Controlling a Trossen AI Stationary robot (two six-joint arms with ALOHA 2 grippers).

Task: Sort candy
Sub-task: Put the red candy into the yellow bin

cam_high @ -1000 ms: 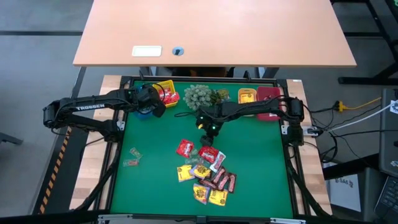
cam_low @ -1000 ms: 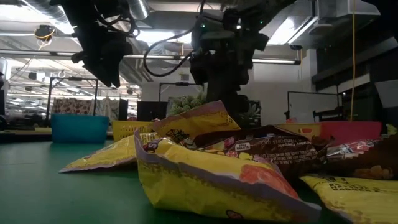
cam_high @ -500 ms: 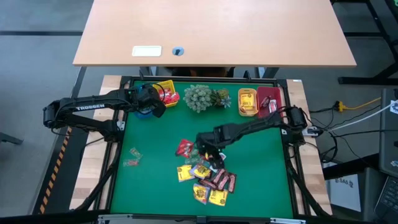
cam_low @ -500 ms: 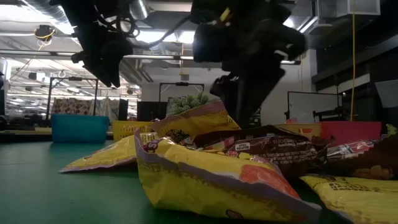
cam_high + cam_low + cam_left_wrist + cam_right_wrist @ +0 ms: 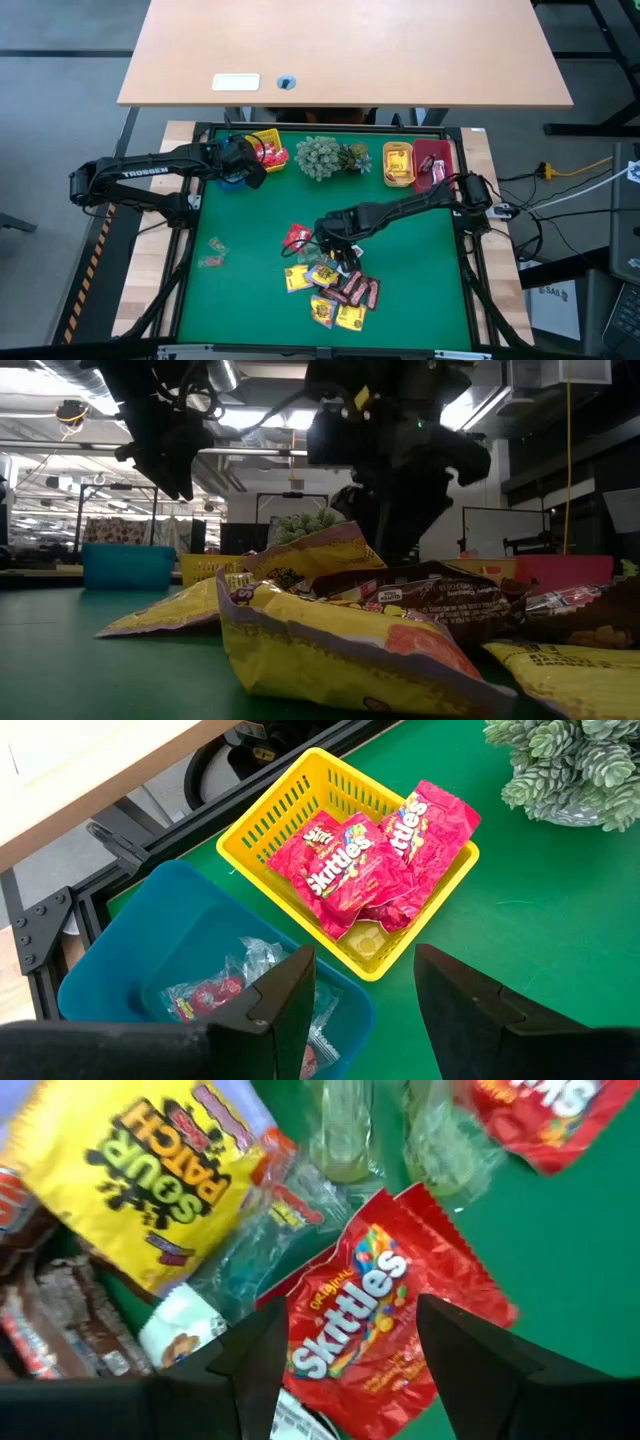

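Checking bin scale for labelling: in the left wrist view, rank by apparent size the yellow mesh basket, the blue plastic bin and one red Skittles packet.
1. Yellow mesh basket and blue plastic bin: look alike; the bin is partly hidden.
2. Red Skittles packet: clearly smallest.

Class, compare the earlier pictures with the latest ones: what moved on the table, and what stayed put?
The right hand swung from near the grey-green plant cluster down to the pile of wrapped candy, now open over a red Skittles packet, nothing gripped. The left hand stayed open by the yellow basket.
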